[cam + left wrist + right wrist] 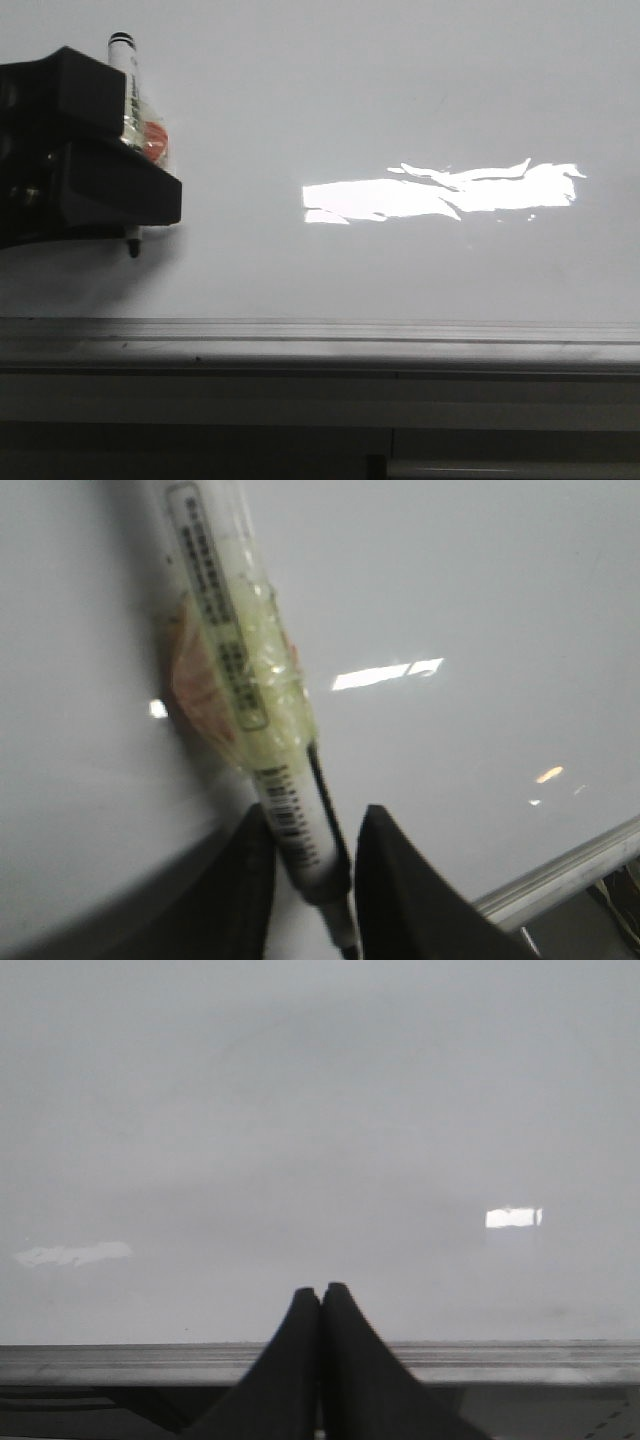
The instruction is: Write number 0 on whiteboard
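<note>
No stroke shows yet on the glossy pale grey whiteboard (400, 90): the left tool (315, 865) clamps a taped white marker (235, 670), the right tool (320, 1305) pinched empty.

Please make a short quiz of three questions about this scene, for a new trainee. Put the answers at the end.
1. True or false: a number is already drawn on the whiteboard.
2. Which gripper holds the marker? A) left gripper B) right gripper C) neither
3. Fill in: the right gripper's fingers are pressed ______, with nothing between them.

Key
1. False. No ink line shows on the board in any view, only bright reflections.
2. A. In the left wrist view the marker sits between the two dark fingers, tip pointing down toward the board.
3. Together (closed).
</note>
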